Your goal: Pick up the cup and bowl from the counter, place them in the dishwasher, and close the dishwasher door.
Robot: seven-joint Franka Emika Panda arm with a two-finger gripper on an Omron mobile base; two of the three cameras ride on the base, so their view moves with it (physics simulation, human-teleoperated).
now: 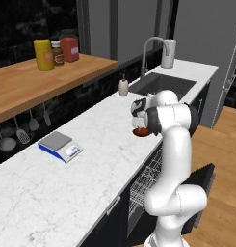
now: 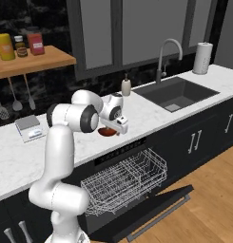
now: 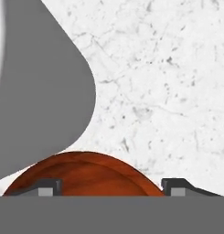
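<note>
On counter [image 2: 151,111]: bowl [image 2: 107,132], uncollected; gripper [image 3: 111,185] spread, tips either side of its rim (contact unclear). Dishwasher [image 2: 125,182]: door [image 2: 151,209] down, rack bare. Cup: unlocated. Loading and closing outstanding.

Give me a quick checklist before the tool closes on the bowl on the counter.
1. Bowl rim between the tool fingertips: ok, one tip on each side in the hand view.
2. Jaws apart: ok.
3. Bowl resting on the counter: ok.
4. Dishwasher door down: ok.
5. Rack pulled out: ok.
6. Fingertips touching the bowl rim: cannot tell.
</note>
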